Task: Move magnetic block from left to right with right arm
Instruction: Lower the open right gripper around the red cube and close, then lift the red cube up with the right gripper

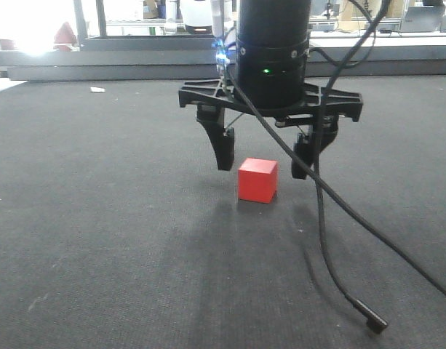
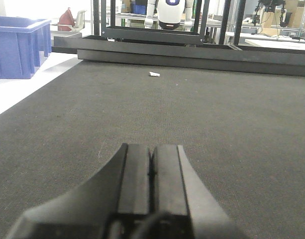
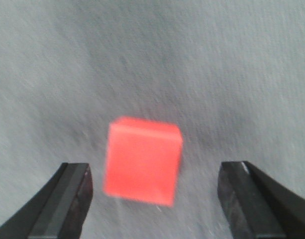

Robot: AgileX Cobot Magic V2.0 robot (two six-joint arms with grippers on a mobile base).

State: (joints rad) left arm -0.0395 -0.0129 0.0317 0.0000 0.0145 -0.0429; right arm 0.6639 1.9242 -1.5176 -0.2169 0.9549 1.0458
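Observation:
The magnetic block (image 1: 257,180) is a small bright red cube resting on the dark mat. My right gripper (image 1: 263,166) hangs over it, open, one black finger on each side and neither touching it. In the right wrist view the block (image 3: 142,161) shows blurred between the two wide-apart fingers of the right gripper (image 3: 156,196), nearer the left finger. The left gripper (image 2: 152,159) is held high, pointing nearly level across bare mat in its own wrist view, its pads pressed together with nothing between them.
A thin black cable (image 1: 332,211) trails from the right arm to the mat, ending in a plug (image 1: 371,321). A blue crate (image 2: 18,46) stands at the far left off the mat. A small white scrap (image 2: 154,74) lies near the mat's far edge, before a dark metal frame (image 2: 192,52).

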